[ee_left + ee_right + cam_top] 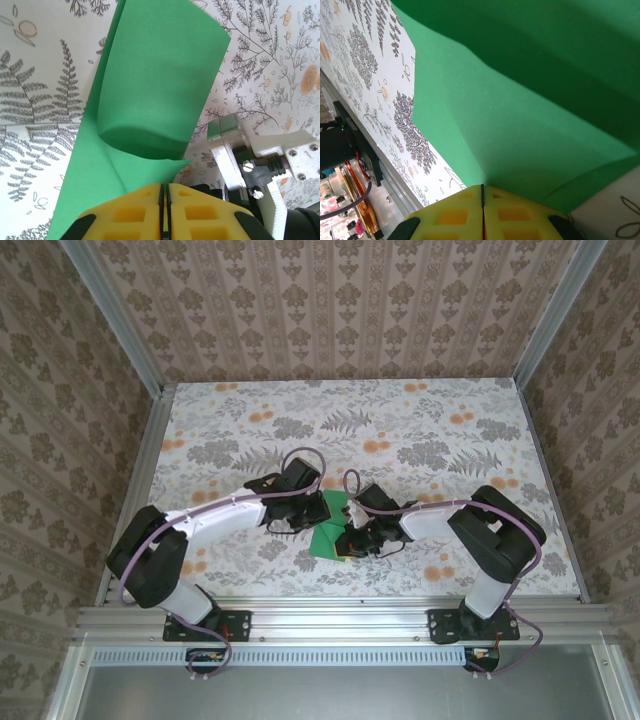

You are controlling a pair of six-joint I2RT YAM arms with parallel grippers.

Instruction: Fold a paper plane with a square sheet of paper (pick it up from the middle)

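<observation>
The square sheet of paper (pixel 328 536), bright green and partly folded, lies near the table's front middle between both grippers. In the left wrist view the paper (pixel 150 90) has one flap curled up over a flat lower layer. My left gripper (pixel 165 186) is nearly shut, its yellow tips at the near edge of that lower layer; no paper shows in the thin gap. The left gripper (pixel 304 512) stands at the sheet's left side. My right gripper (pixel 482 186) is shut on the paper (pixel 530 110), a crease running straight into its jaws. From above, the right gripper (pixel 350 536) is at the sheet's right side.
The floral tabletop (pixel 420 430) stretches open behind and beside the arms. A metal rail (pixel 330 612) borders the near edge, and patterned walls (pixel 330 310) enclose the other sides. The right arm's metal wrist parts (pixel 235 160) sit close beside the left fingers.
</observation>
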